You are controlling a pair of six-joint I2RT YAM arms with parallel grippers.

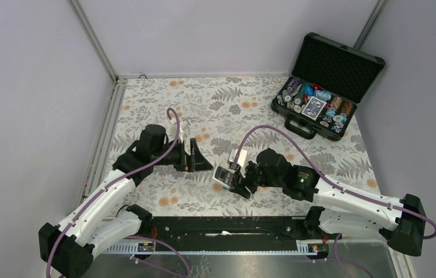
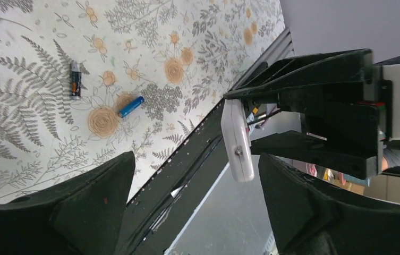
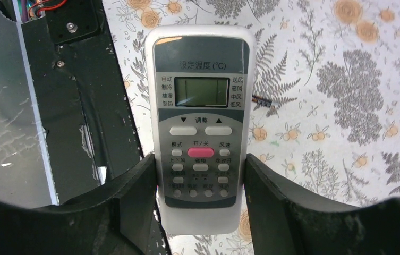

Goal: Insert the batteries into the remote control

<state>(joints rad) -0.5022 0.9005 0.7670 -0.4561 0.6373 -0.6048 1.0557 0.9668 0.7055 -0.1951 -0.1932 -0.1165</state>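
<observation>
right claw: pinching the remote's button end, one finger on each long edge
remote: white, in the right claw, face toward the wrist camera, screen end pointing away from the claw
remote writing: 设定温度 (°C) over the screen; 自动 制冷 抽湿 制热 down its left; 调整 between two arrow keys; 开/关 above the pink button; 模式 and 风速 on either side of it; lower key labels too blurred to read
left claw: spread wide, nothing between the fingers
remote from left claw: just ahead, edge-on, on the right-finger side
blue cell: lying on the cloth ahead of the left claw, left-finger side
dark cell: black with an orange band, lying on the cloth just past the blue cell, the two apart
rail: black, along the near table edge, behind both claws
cloth: grey fern and orange flower print, covers the table under both claws
case: black, open, foam lid up, far corner, well beyond the right claw
case contents: chips in mixed colours in rows, cards with a blue back in the middle
walls: plain pale grey-lilac on three sides
posts: aluminium, at the two far corners
</observation>
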